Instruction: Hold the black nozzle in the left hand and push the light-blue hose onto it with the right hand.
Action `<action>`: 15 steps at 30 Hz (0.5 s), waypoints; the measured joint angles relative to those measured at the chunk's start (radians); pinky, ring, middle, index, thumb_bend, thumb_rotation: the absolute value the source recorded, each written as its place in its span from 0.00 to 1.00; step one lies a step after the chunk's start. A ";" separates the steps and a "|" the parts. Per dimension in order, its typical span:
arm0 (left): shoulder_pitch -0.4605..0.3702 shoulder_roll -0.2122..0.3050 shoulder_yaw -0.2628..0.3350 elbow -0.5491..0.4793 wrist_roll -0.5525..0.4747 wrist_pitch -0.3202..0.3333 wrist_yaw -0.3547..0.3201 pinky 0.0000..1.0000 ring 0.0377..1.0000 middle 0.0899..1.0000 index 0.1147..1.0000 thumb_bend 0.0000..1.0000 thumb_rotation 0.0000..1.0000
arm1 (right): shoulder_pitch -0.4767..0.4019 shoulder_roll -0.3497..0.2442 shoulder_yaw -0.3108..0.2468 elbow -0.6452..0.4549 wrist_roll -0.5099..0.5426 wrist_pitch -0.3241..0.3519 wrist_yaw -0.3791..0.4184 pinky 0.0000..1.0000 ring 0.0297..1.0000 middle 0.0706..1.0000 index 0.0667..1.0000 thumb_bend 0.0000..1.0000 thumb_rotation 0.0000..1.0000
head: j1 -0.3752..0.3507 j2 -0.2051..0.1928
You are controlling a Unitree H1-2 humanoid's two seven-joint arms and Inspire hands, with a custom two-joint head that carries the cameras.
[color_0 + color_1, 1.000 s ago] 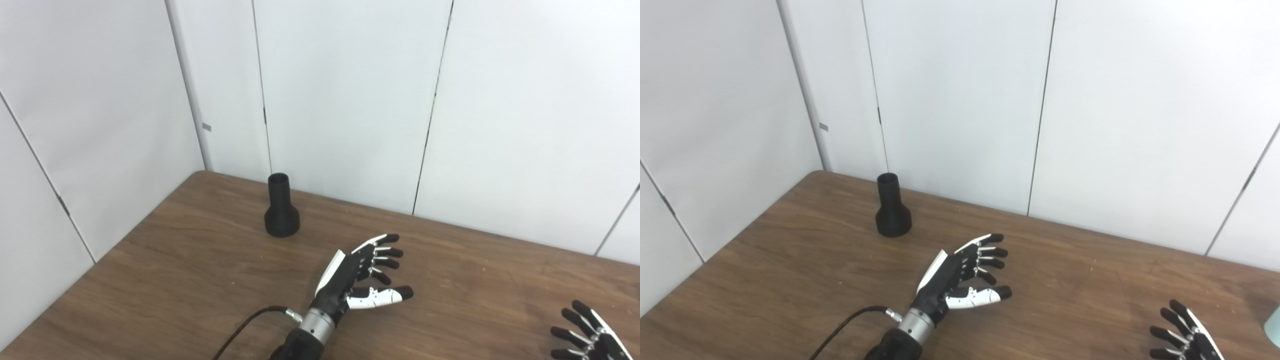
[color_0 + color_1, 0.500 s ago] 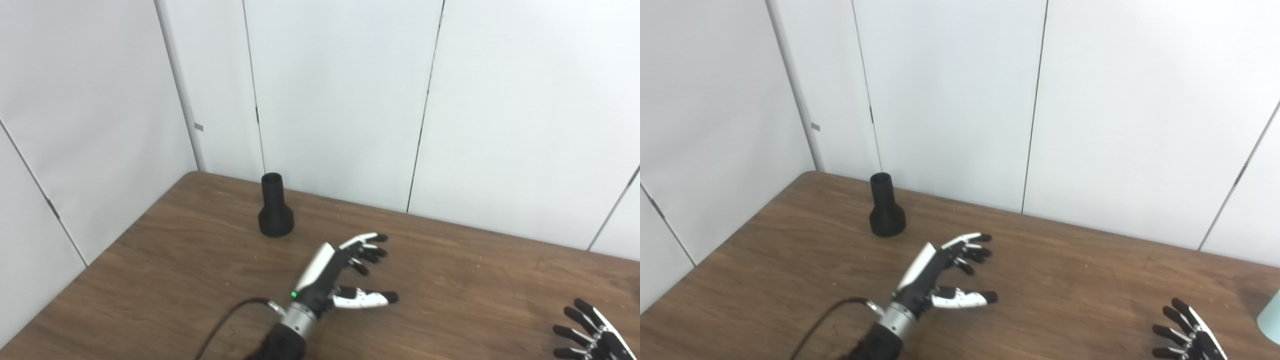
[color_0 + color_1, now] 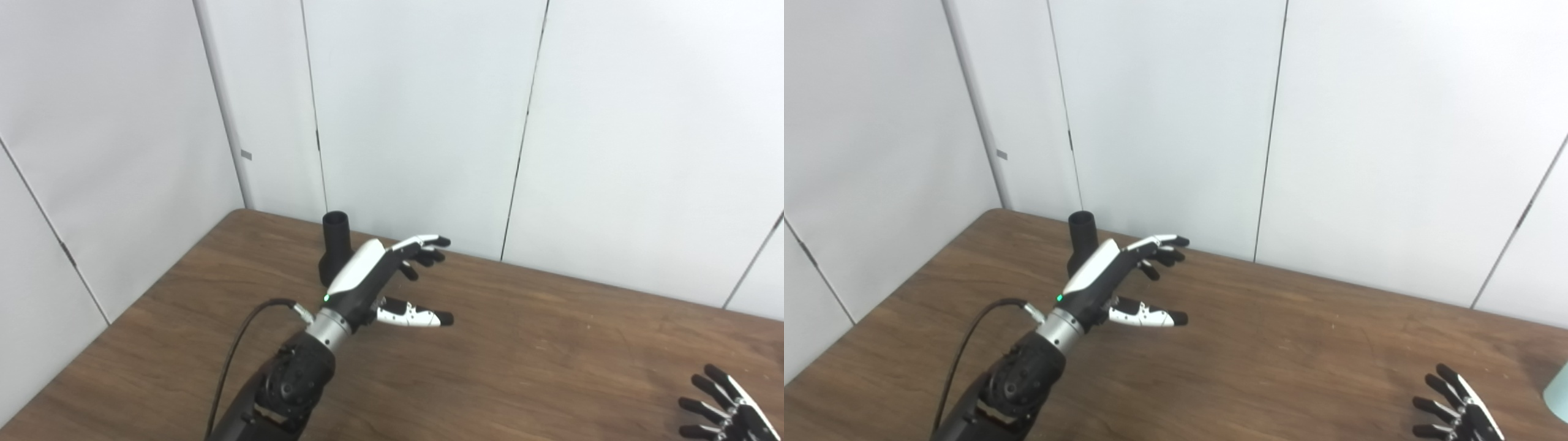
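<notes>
The black nozzle (image 3: 335, 236) stands upright near the table's far left corner, narrow neck up, its flared base partly hidden behind my left hand. My left hand (image 3: 383, 278) is raised above the table just right of and in front of the nozzle, open, fingers spread, holding nothing. My right hand (image 3: 726, 409) sits at the bottom right edge, open, only its fingers showing. A sliver of the light-blue hose (image 3: 1559, 392) shows at the right edge of the right eye view.
The brown wooden table (image 3: 551, 343) spreads across the lower picture. White wall panels (image 3: 416, 110) close it in at the back and left, right behind the nozzle. A black cable (image 3: 236, 349) trails from my left wrist.
My left hand has lifted and moved back and left toward the nozzle, now covering part of its base. The right hand has stayed put. The camera shifted a little.
</notes>
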 measured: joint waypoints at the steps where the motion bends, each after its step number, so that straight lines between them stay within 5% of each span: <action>1: -0.002 0.002 0.004 -0.011 0.002 0.008 -0.005 0.58 0.72 0.72 0.73 0.74 0.25 | 0.000 0.000 0.000 0.000 0.000 0.000 0.001 0.62 0.77 0.88 0.91 0.78 0.23 | 0.000 0.000; 10: -0.058 0.064 0.064 -0.018 0.149 0.009 0.067 0.62 0.74 0.74 0.74 0.72 0.28 | -0.002 -0.007 0.000 0.000 0.005 0.002 0.005 0.62 0.77 0.88 0.91 0.78 0.23 | 0.005 0.002; 15: -0.085 0.092 0.097 0.067 0.123 -0.025 0.092 0.64 0.76 0.78 0.79 0.73 0.33 | -0.008 -0.011 0.003 0.010 0.005 0.002 0.007 0.61 0.77 0.87 0.91 0.78 0.22 | 0.008 -0.005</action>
